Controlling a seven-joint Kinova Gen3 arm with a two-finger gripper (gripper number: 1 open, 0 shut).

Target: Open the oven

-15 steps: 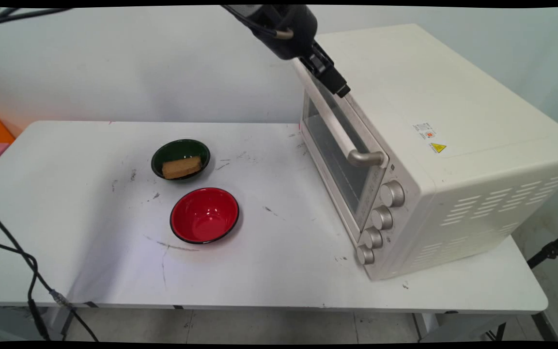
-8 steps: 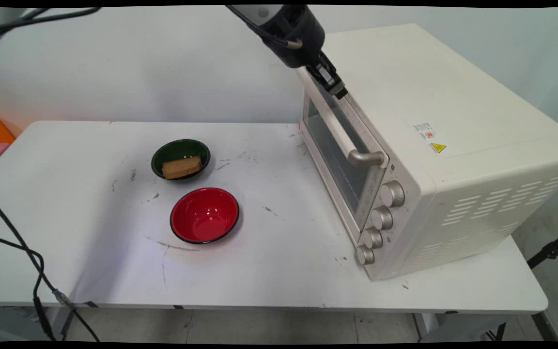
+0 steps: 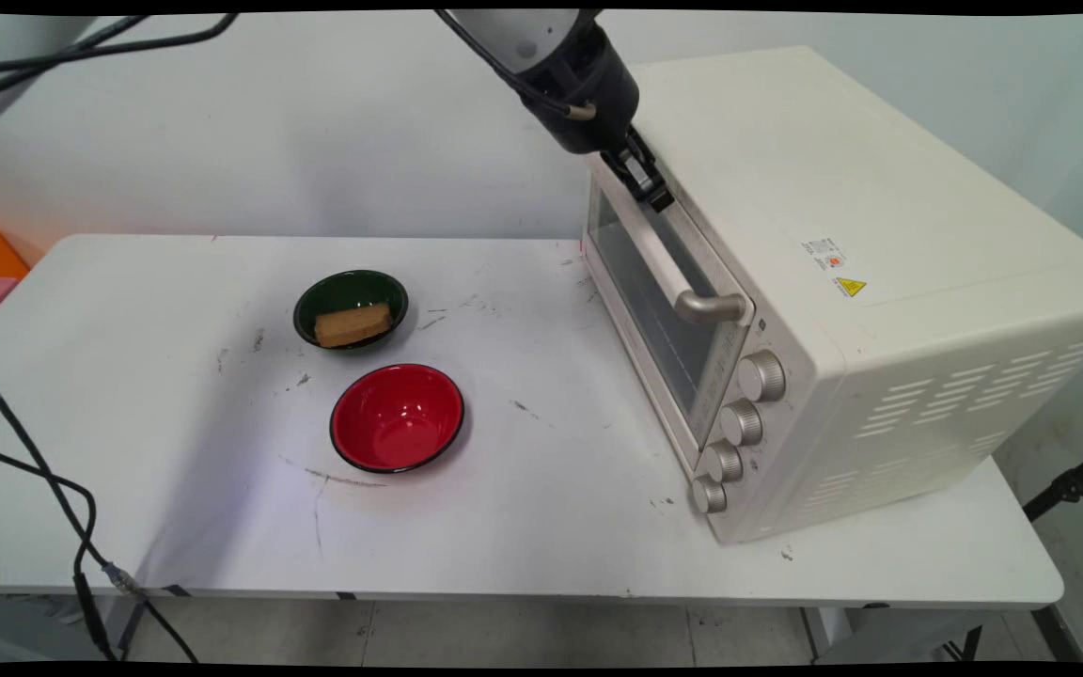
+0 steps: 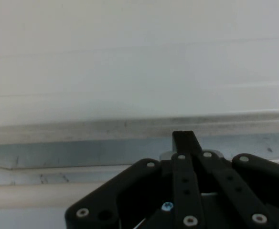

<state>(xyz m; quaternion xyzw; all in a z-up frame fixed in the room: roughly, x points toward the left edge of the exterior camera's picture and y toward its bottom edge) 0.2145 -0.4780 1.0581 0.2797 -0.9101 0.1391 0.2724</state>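
My black gripper [image 3: 652, 193] is at the top edge of the cream toaster oven's [image 3: 880, 282] glass door [image 3: 654, 310], by the far end of its silver bar handle [image 3: 682, 277]. Its fingers are pressed together with nothing between them. The door is closed. In the hand view the joined fingertips [image 4: 183, 138] point at the oven's pale front [image 4: 130, 71], with a grey strip across the middle. I cannot tell whether the tips touch the door.
A red bowl [image 3: 397, 417] stands empty mid-table. Behind it a dark green bowl [image 3: 351, 308] holds a tan block [image 3: 351, 324]. Several silver knobs [image 3: 739, 423] line the oven's near front corner. Black cables [image 3: 62, 508] hang at the table's left edge.
The gripper has come down and steepened, its tips dropping from above the oven's top front edge to the door's upper edge. The bowls and the oven have not moved.
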